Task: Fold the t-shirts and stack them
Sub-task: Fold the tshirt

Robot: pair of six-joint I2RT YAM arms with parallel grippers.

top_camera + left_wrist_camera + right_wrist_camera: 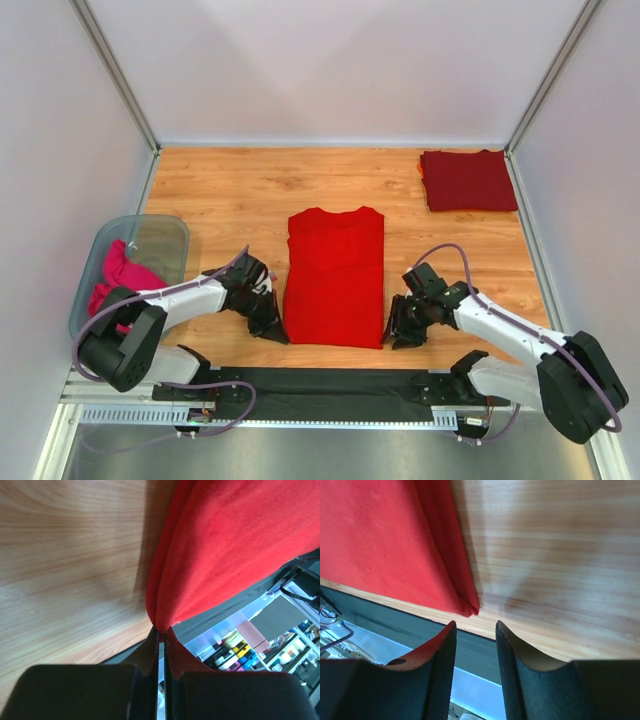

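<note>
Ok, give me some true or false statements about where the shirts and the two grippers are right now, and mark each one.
1. The left gripper is clamped on an edge of the bright red t-shirt. True.
2. The right gripper grips that same shirt. False: its jaws stand apart with nothing between them, just off the shirt's corner.
3. The maroon t-shirt lies folded at the far right corner of the table. True.
4. The maroon t-shirt is stacked on the bright red one. False: they lie well apart.
5. The clear bin on the left is empty. False: pink cloth lies in it.
</note>
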